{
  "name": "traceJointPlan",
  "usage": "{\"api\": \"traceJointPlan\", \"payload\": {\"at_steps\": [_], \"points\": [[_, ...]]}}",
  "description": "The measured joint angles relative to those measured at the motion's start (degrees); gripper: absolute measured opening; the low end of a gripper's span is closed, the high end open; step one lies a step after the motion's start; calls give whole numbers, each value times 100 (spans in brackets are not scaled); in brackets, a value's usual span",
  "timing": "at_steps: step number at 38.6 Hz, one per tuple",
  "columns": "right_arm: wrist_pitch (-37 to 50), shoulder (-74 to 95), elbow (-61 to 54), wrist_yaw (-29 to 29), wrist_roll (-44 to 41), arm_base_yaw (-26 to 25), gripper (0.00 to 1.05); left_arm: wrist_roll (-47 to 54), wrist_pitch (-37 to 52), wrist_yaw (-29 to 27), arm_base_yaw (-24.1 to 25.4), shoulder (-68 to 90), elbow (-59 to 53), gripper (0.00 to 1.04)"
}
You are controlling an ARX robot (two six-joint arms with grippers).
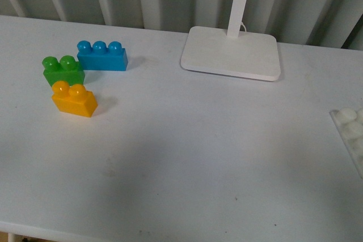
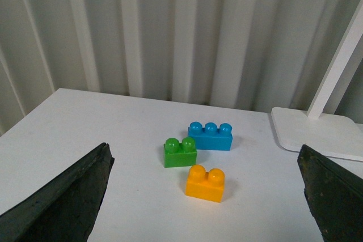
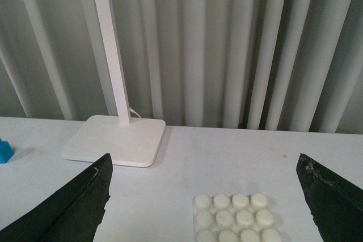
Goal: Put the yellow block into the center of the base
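Insertion not begun: yellow two-stud plastic brick [image 1: 74, 100] lay well apart from white studded plastic plate [image 1: 351, 131]; left tool [image 2: 203, 150] and right tool [image 3: 203, 157] were spread wide, empty.

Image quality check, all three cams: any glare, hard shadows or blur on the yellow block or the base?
Front view: soft even light, no glare; yellow block casts a faint shadow to its right; base cropped by the frame edge. Left wrist view: yellow block fairly sharp, left gripper's fingers dark and featureless. Right wrist view: base studs low-contrast, white on white, cropped by the frame edge.
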Motion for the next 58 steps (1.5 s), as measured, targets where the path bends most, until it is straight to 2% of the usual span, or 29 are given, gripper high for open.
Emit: {"api": "traceJointPlan", "payload": {"at_steps": [22,25,26,31,34,38,41,50,58], "points": [[-2,2,0,0,0,-2,95,0,0,0,0,0,0,98],[-1425,1078,643,-315,400,-157,95,0,0,0,0,2,0,98],[-1412,1696,754,-509,424,-363,95,0,0,9,0,0,0,98],[400,4181,1003,-1056,162,-1515,95,0,0,2,0,0,0,98],[1294,5342,1263,-1244,-11,-1899,95,0,0,2,0,0,0,98],[2065,6763,1652,-1467,-197,-2173,95,0,-2,2,0,0,0,98],[2411,7567,1869,-1456,-400,-2247,95,0,0,2,0,0,0,98],[2638,9676,2605,-1611,-925,-2347,95,0,-2,2,0,0,0,98],[2721,10474,2957,-1497,-951,-2337,95,0,0,2,0,0,0,98]]}}
